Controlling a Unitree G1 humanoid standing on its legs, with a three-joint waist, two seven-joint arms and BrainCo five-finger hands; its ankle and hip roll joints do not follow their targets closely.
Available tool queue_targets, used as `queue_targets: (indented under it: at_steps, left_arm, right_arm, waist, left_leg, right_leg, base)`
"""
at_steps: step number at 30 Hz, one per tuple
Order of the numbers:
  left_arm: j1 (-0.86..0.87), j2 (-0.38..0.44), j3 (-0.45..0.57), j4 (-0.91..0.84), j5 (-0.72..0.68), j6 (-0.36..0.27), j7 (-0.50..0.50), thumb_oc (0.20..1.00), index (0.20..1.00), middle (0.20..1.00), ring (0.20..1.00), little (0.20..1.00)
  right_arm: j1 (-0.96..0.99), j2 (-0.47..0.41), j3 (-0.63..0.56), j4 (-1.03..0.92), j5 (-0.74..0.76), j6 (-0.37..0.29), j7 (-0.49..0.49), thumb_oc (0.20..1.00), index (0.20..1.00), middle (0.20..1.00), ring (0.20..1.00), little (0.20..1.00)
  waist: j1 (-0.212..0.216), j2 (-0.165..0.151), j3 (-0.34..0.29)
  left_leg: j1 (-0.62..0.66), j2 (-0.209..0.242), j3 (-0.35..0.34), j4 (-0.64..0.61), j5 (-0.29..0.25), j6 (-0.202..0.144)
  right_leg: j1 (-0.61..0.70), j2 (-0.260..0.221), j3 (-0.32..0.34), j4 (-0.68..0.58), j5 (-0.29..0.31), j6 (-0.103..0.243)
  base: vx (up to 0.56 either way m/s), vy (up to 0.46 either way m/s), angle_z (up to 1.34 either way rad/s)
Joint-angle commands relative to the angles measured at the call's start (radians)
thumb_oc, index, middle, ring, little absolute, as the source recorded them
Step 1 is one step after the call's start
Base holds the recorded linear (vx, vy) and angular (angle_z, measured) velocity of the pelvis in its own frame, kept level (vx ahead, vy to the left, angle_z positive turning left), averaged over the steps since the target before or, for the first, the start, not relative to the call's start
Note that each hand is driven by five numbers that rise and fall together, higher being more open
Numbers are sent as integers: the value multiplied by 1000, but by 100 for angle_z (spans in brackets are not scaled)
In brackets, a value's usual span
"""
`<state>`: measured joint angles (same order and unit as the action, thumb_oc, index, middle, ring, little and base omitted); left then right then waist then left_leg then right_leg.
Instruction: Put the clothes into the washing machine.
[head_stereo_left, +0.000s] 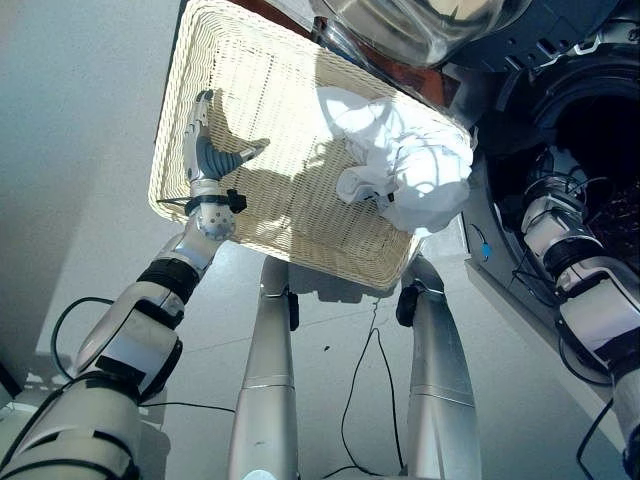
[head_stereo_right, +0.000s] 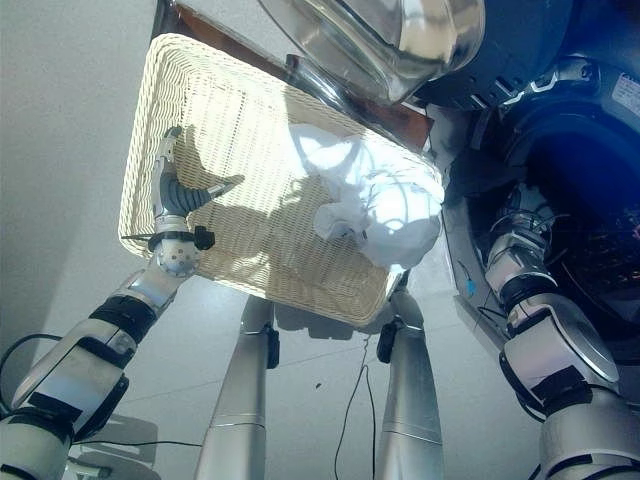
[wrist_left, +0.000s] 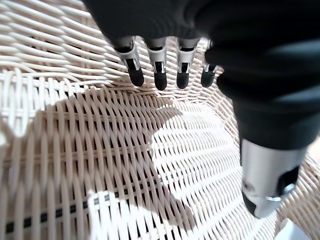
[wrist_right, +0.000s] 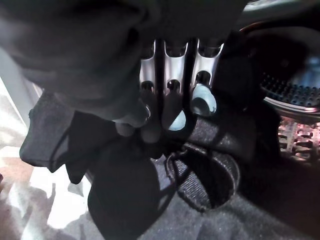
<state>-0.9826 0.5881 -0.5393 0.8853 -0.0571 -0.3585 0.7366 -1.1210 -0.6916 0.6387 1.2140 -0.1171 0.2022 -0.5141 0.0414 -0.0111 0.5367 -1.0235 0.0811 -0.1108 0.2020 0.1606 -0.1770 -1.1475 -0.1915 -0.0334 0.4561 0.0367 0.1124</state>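
Here the right hand (wrist_right: 165, 107) pinches a dark garment (wrist_right: 120, 200) at the washing machine (head_stereo_right: 590, 200) mouth; push deep before releasing; left hand (head_stereo_left: 205, 150), fingers relaxed, rests in the basket (head_stereo_left: 250, 100); white clothes (head_stereo_left: 410, 160) remain.

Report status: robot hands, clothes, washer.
Left robot hand open inside wicker basket. Right robot hand shut on dark garment at washer drum. White clothes in basket.

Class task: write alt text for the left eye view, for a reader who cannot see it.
A wicker basket holds a crumpled white garment at its right end, beside the open washing machine. The robot's left hand reaches over the basket's left side.
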Motion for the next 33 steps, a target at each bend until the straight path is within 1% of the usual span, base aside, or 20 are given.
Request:
queue_targets:
  at_steps: [1,2,3,7,12,14,16,17,20,21,22,24,28,32,33]
  left_arm:
    - [7,-41,66,-35,7,-28,37,1000,1000,1000,1000,1000]
    - [12,-43,69,-35,10,-31,39,1000,1000,1000,1000,1000]
    - [22,-45,75,-38,15,-33,45,1000,1000,1000,1000,1000]
    - [48,-65,87,-44,39,-44,73,1000,1000,1000,1000,1000]
    - [47,-72,88,-38,41,-51,79,1000,1000,1000,1000,1000]
    - [45,-76,85,-39,37,-49,83,1000,1000,1000,1000,1000]
    - [45,-76,85,-39,37,-49,83,1000,1000,1000,1000,1000]
    - [48,-80,86,-38,40,-51,83,1000,1000,1000,1000,1000]
    - [48,-80,86,-38,40,-51,83,1000,1000,1000,1000,1000]
    - [46,-82,82,-38,34,-49,81,1000,1000,1000,1000,1000]
    - [46,-82,82,-38,34,-49,81,1000,1000,1000,1000,1000]
    - [48,-82,79,-42,26,-45,81,1000,1000,1000,1000,1000]
    - [45,-67,73,-42,15,-49,75,1000,1000,1000,1000,1000]
    - [46,-54,65,-51,11,-43,76,1000,1000,1000,1000,1000]
    - [41,-43,62,-52,4,-41,74,1000,1000,1000,1000,1000]
  right_arm:
    - [44,-25,-41,-42,147,-74,-87,536,536,536,536,536]
    - [59,-18,-63,-51,158,-84,-92,1000,1000,1000,1000,1000]
    - [83,-9,-89,-58,165,-100,-108,1000,1000,1000,1000,1000]
    - [152,22,-143,-52,169,-124,-149,1000,1000,1000,1000,1000]
    - [171,39,-156,-27,155,-115,-168,1000,1000,1000,1000,1000]
    - [170,44,-155,-7,144,-93,-177,1000,1000,1000,1000,1000]
    - [170,44,-155,-7,144,-93,-177,1000,1000,1000,1000,1000]
    - [165,45,-153,7,130,-80,-177,1000,1000,1000,1000,1000]
    - [165,45,-153,7,130,-80,-177,1000,1000,1000,1000,1000]
    - [144,39,-144,23,119,-67,-181,1000,1000,1000,1000,1000]
    - [144,39,-144,23,119,-67,-181,1000,1000,1000,1000,1000]
    - [117,13,-129,39,74,-31,-226,1000,1000,1000,1000,1000]
    - [87,-20,-103,58,24,24,-253,1000,1000,1000,1000,1000]
    - [73,-49,-84,66,20,54,-274,1000,1000,1000,1000,1000]
    - [58,-64,-74,67,33,73,-292,1000,1000,1000,1000,1000]
  waist:
    - [-32,51,-17]
    - [-34,51,-17]
    - [-36,50,-17]
    - [-42,53,-17]
    - [-43,61,-17]
    - [-43,70,-17]
    - [-43,70,-17]
    - [-40,75,-17]
    - [-40,75,-17]
    - [-37,82,-17]
    - [-37,82,-17]
    - [-34,89,-17]
    - [-31,88,-17]
    - [-29,84,-17]
    - [-28,82,-17]
  left_leg:
    - [-38,-84,63,57,-20,103]
    - [-38,-83,65,56,-21,104]
    - [-38,-83,67,57,-21,103]
    - [-34,-78,74,53,-22,104]
    - [-34,-76,77,52,-21,104]
    - [-38,-75,77,56,-21,103]
    - [-38,-75,77,56,-21,103]
    - [-37,-75,78,56,-20,103]
    - [-37,-75,78,56,-20,103]
    - [-35,-74,80,57,-19,102]
    - [-35,-74,80,57,-19,102]
    - [-32,-71,84,57,-15,101]
    - [-35,-70,82,57,-13,101]
    - [-40,-71,78,59,-13,103]
    - [-43,-73,73,57,-15,104]
  right_leg:
    - [41,87,-73,-161,148,8]
    - [41,89,-70,-162,147,8]
    - [42,91,-68,-163,147,7]
    - [44,93,-62,-162,143,7]
    - [43,92,-59,-161,142,6]
    - [38,91,-53,-160,142,5]
    - [38,91,-53,-160,142,5]
    - [39,91,-53,-159,142,5]
    - [39,91,-53,-159,142,5]
    - [41,89,-53,-160,142,5]
    - [41,89,-53,-160,142,5]
    - [45,86,-53,-159,141,5]
    - [46,86,-55,-160,142,6]
    - [44,84,-58,-161,145,7]
    - [41,84,-60,-162,146,8]
  base:
    - [0,0,0]
    - [0,0,0]
    - [0,0,0]
    - [0,0,0]
    - [0,0,0]
    - [0,0,0]
    - [0,2,-2]
    - [1,3,-3]
    - [0,1,-1]
    - [0,0,0]
    - [0,0,0]
    - [4,19,-1]
    - [7,6,-3]
    - [0,0,0]
    - [0,0,0]
